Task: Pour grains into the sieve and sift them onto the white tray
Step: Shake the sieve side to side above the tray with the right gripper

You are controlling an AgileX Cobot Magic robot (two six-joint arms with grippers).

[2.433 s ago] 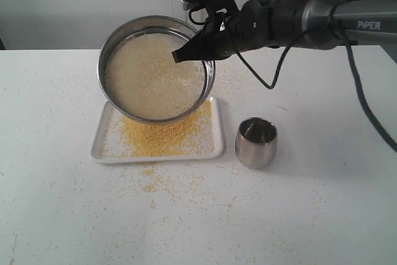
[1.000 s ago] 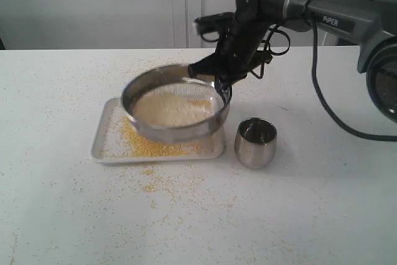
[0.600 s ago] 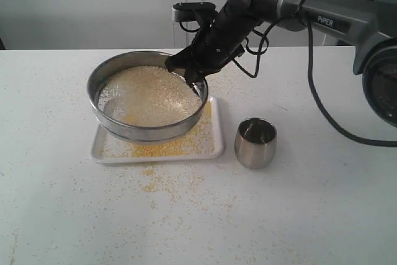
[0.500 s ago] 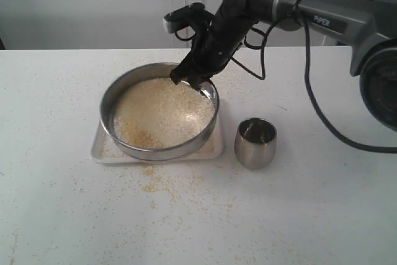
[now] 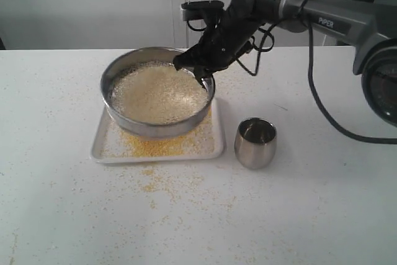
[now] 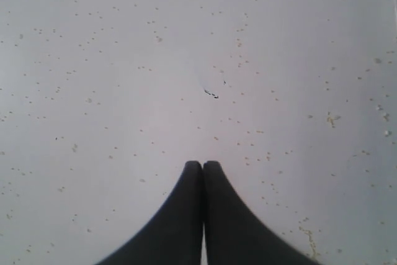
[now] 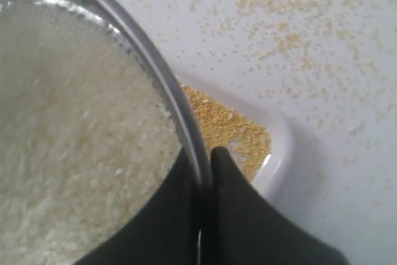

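Observation:
The sieve (image 5: 158, 127) hangs just above the white tray (image 5: 102, 151), tilted a little, with a whitish layer of grains (image 5: 158, 93) on its mesh. My right gripper (image 5: 197, 71) is shut on the sieve's steel rim (image 7: 162, 79) at its far right side, one finger inside and one outside. Fine yellow grains (image 5: 162, 144) lie heaped on the tray under the sieve, and show in the tray's corner (image 7: 226, 130) in the right wrist view. My left gripper (image 6: 203, 164) is shut on nothing, over bare table; it does not show in the exterior view.
A small rounded steel cup (image 5: 255, 143) stands upright on the table right of the tray. Spilled yellow granules (image 5: 162, 183) are scattered on the white table in front of the tray and around it. The right arm (image 5: 322, 10) reaches in from the upper right.
The sieve has swung back and forth over the tray in my right gripper, from steeply tilted to nearly level. More yellow grains lie on the tray. The cup has not moved.

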